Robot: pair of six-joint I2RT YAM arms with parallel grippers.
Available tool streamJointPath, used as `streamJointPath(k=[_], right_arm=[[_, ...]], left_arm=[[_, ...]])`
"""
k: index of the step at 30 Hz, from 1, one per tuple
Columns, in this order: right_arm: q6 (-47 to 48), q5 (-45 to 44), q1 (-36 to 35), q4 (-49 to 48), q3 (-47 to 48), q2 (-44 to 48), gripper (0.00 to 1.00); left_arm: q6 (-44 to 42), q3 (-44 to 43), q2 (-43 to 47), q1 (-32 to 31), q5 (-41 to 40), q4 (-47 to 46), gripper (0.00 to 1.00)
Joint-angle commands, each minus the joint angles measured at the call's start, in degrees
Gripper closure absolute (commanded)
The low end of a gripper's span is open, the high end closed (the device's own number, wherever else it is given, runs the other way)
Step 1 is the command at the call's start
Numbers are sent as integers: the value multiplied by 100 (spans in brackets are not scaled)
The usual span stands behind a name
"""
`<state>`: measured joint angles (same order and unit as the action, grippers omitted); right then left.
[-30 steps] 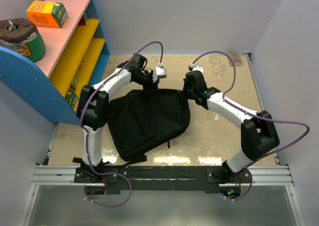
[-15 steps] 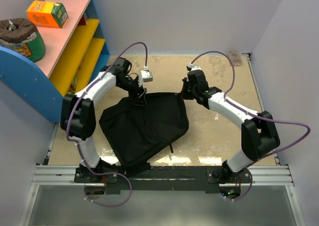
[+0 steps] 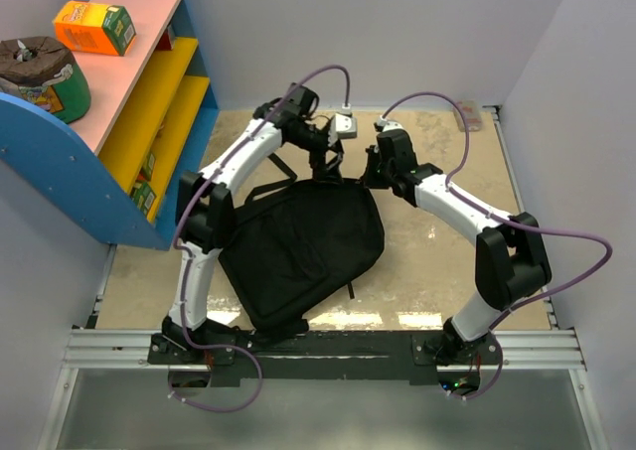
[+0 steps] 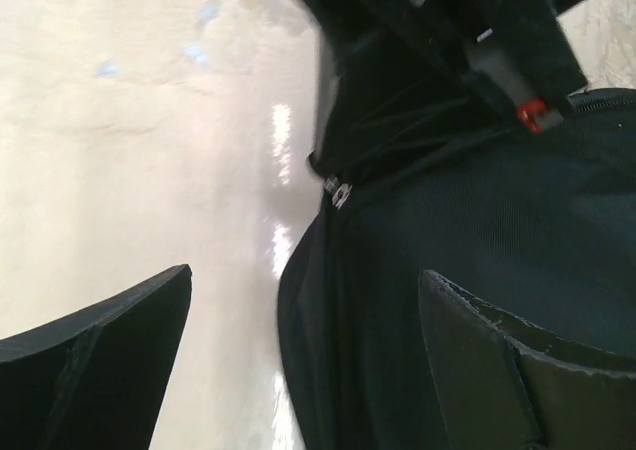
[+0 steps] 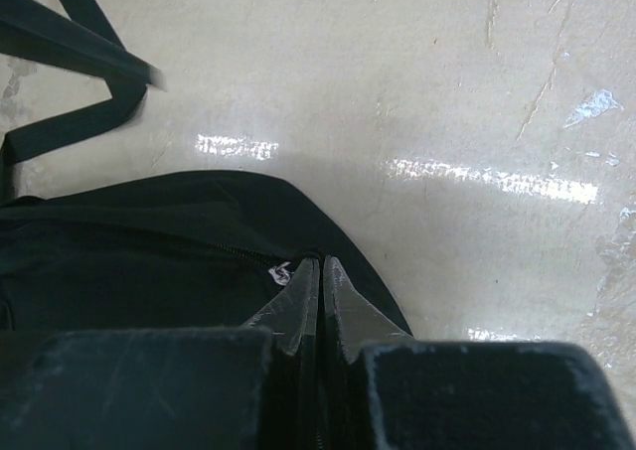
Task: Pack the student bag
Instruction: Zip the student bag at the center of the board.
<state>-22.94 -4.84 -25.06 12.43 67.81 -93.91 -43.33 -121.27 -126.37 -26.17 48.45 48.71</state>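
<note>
While my right pincer [image 5: 320, 263] pinches the far zip edge of the large floppy black fabric student bag [image 3: 298, 246] and my left pincer [image 4: 308, 361] hangs spread beside it, I see the bag lying on the beige counter [image 3: 447, 271], its length running from them toward the near left.

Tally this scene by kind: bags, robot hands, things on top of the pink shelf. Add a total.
Bags: 1, the student bag
Robot hands: 2, left hand and right hand
On the pink shelf: 2, orange box and round brown pack
Total: 5
</note>
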Motion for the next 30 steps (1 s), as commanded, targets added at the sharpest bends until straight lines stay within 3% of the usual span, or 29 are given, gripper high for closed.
streamJointPath(k=[1,6,9,10,21,25,30], right_arm=[[175,-70,36,-241,294,145,100],[158,61,36,-337,259,198,100],[132,115,19,-390,241,180,100],[140,124,19,-399,241,171,100],[202,150,19,-460,145,110,100],[316,-165,27,-320,215,136,100],[404,-535,36,-223,119,329,100]], left_arm=[[-439,-459,-485,-265,43,113,0],[-256,-380,-644,-283,-326,-273,2],[-106,-274,-652,-283,-441,-528,23],[-71,-222,-644,-292,-459,-573,38],[-237,-46,-731,-327,-459,-441,75],[-71,77,-705,-283,-809,-537,99],[473,349,-477,-116,-1381,-1029,100]])
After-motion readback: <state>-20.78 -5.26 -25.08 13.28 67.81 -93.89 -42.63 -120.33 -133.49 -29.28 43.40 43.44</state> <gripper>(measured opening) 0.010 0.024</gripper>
